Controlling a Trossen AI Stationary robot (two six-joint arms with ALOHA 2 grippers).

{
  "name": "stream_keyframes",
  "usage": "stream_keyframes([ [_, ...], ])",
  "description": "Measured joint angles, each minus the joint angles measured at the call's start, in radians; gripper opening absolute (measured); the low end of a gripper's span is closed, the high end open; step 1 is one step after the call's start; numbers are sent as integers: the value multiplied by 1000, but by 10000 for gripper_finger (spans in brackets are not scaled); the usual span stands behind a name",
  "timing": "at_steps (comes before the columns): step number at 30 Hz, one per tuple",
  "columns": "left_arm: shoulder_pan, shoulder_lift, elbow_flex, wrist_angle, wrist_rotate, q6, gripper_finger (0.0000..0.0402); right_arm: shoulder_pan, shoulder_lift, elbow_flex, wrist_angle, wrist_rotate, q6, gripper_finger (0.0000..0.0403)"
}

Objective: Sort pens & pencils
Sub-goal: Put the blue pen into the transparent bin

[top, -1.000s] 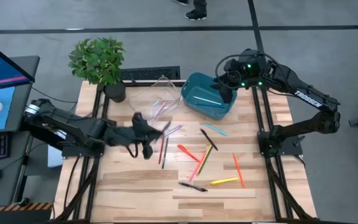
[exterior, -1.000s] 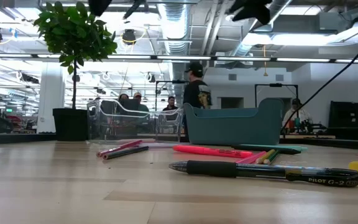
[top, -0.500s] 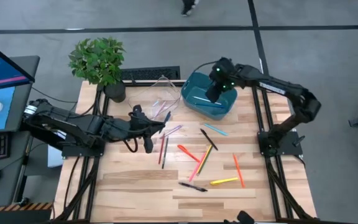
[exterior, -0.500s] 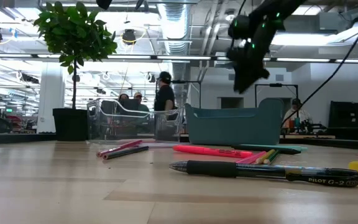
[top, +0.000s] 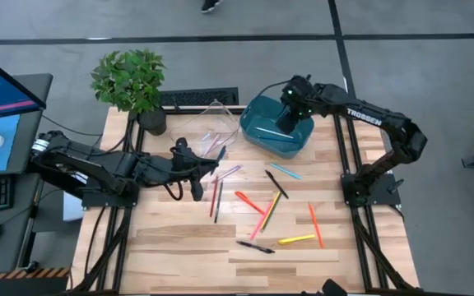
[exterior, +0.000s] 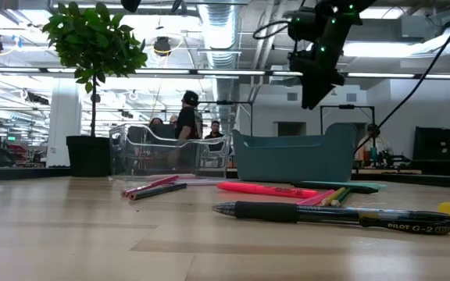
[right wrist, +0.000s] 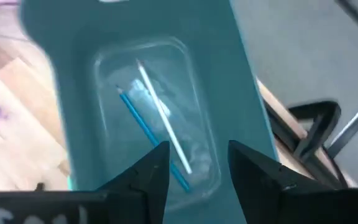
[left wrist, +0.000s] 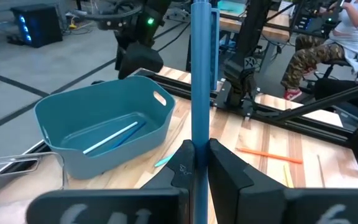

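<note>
Left wrist view showed the left hand (left wrist: pixel 196 163) clamped on a blue pen (left wrist: pixel 201 74); the right hand (right wrist: pixel 193 163) hung open, empty, above the teal bin (right wrist: pixel 229 81).

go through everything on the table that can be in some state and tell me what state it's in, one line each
left gripper: shut on a blue pen, held upright.
right gripper: open, empty, above the teal bin.
teal bin: upright, holding a white and a blue stick.
clear bin: upright, a few sticks inside.
loose pens and pencils: lying flat on the table.

Right gripper (top: pixel 289 123) has swung over the teal bin (top: pixel 262 136).
</note>
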Motion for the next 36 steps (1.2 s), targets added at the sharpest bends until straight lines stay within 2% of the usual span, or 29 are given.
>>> stream_keyframes([
  [3, 0, 0, 0, 0, 0, 0, 13, -11, -1, 14, -55, -75, 40, 182],
  [5, 0, 0, 0, 0, -1, 0, 13, -13, -39, 17, -30, -146, 47, 182],
  [9, 0, 0, 0, 1, -1, -1, 13, 10, -140, 19, 104, -341, 67, 182],
  [12, 0, -1, 0, 1, -1, -1, 13, 42, -235, 19, 227, -386, 81, 182],
  [17, 0, -1, 0, 1, -3, -1, 13, 95, -354, 23, 322, -305, 77, 182],
  [24, 0, -1, 0, 1, -4, -2, 13, 72, -365, 21, 172, -182, 83, 182],
  [29, 0, -1, 0, 1, -3, -2, 16, 21, -246, 20, -11, -90, 74, 182],
  [36, 0, -1, 0, 1, 0, -3, 17, -46, -12, 18, -126, -78, 14, 182],
])
